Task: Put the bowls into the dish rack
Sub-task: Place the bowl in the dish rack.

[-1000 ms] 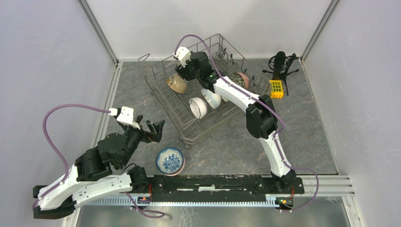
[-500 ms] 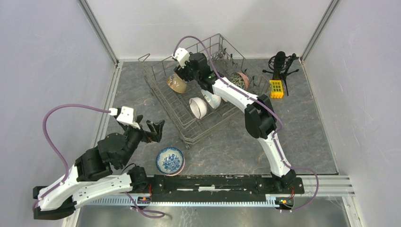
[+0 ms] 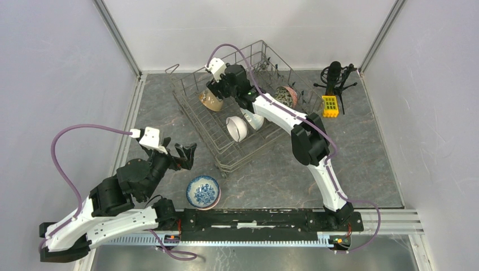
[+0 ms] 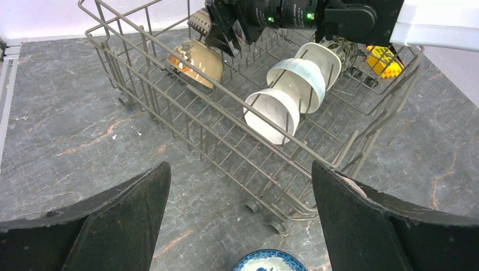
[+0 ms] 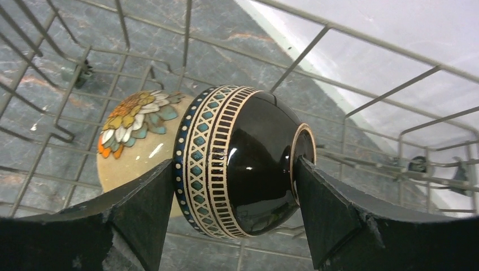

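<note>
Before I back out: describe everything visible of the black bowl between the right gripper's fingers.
The black bowl is glossy and ceramic-looking, with a tan-and-blue geometric band at its rim and a tan foot ring. It lies on its side in the dish rack, rim left and foot right in the right wrist view, beside a tan floral bowl. The fingers of the right gripper flank rim and foot; whether they press it is unclear.

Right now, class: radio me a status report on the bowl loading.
Left gripper open, empty. Right gripper straddles black patterned-rim bowl in dish rack, grip unclear. Blue-and-white bowl on table, unloaded. Nothing blocking it.
</note>
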